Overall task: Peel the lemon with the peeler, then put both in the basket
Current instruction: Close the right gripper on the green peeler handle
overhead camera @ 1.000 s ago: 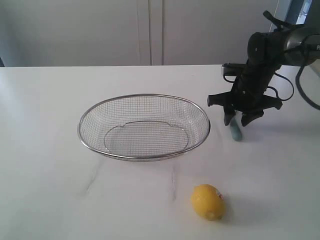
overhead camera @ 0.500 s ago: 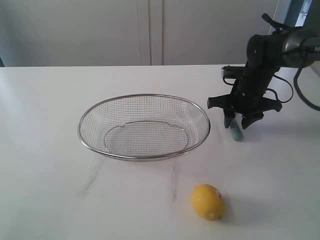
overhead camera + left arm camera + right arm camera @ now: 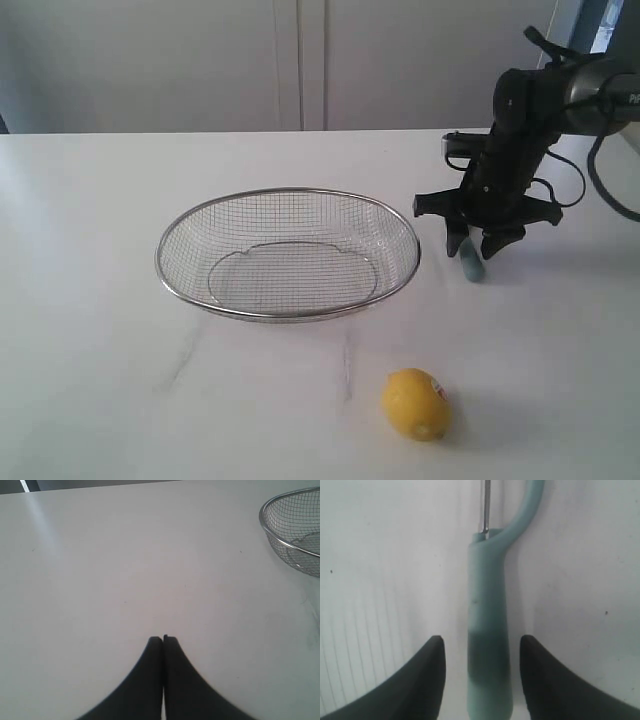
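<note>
The yellow lemon [image 3: 415,403] lies on the white table near the front, right of the middle. The wire-mesh basket [image 3: 288,196] stands in the middle with nothing in it. The teal peeler [image 3: 470,265] lies flat on the table right of the basket. My right gripper [image 3: 476,243] hangs open just over it, one finger on each side of the handle [image 3: 488,630] with a gap on both sides. In the left wrist view my left gripper [image 3: 162,639] is shut on nothing over bare table, with the basket's rim [image 3: 280,537] off to one side.
The white table [image 3: 100,350] runs back to a pale wall with cabinet doors [image 3: 300,60]. The right arm [image 3: 540,95] reaches in from the back right, with a cable [image 3: 600,180] looping beside it.
The right gripper has shifted very slightly over the peeler and stays open. Lemon, basket and peeler have not moved.
</note>
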Motion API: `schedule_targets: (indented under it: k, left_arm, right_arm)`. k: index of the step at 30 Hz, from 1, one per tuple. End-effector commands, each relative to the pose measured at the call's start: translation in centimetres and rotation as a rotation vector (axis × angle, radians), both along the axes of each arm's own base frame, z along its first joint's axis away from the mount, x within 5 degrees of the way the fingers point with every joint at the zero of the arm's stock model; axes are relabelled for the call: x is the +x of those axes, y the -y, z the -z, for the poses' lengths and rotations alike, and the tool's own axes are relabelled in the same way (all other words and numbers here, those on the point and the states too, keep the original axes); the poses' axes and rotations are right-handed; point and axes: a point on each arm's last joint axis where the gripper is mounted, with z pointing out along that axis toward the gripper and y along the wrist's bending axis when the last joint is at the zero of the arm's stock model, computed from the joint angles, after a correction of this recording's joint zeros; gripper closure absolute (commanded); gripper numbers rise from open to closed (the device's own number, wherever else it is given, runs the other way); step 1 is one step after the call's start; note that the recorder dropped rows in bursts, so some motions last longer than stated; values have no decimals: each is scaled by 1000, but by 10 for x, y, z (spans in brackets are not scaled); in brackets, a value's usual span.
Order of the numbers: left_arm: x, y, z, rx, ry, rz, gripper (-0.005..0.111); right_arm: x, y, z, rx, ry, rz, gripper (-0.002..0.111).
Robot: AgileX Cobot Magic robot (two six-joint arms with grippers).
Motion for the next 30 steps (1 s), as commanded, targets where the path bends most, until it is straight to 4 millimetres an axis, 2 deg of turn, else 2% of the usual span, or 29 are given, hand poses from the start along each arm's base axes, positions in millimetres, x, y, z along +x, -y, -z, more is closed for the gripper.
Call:
schedule_targets:
  k: [1, 30]
  left_arm:
    - [0, 0, 1, -2, 2, 7, 107]
    - [0, 0, 1, -2, 2, 7, 107]
  right_arm:
    - [0, -1, -1, 1, -6, 4, 64]
    - [1, -1, -1, 0, 5, -1, 64]
